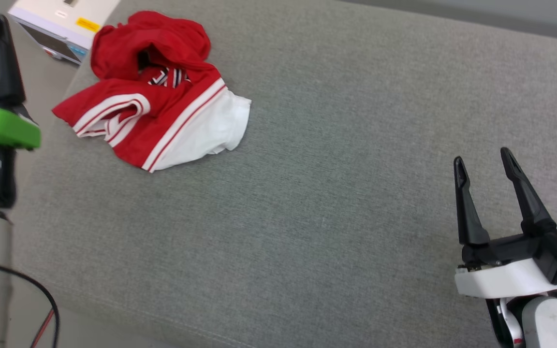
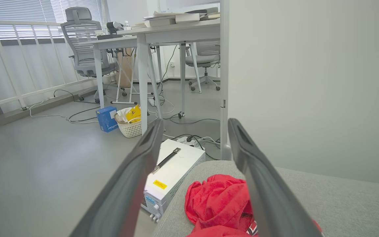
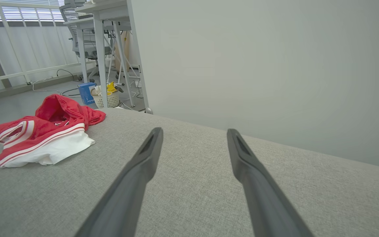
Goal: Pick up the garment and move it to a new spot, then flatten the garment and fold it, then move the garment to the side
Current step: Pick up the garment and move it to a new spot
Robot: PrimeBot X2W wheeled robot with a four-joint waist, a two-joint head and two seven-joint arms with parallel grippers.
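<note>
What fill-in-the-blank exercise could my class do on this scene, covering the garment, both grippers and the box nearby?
1. The garment lies crumpled, with a ____ body and white sleeves.
2. The left gripper and the right gripper both stand ____, holding nothing.
3. The white box beside the grey surface bears a ____ label.

Missing words: red; open; yellow.

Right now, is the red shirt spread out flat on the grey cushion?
No, the shirt lies crumpled in a heap, folded over itself, near a corner of the cushion.
</note>
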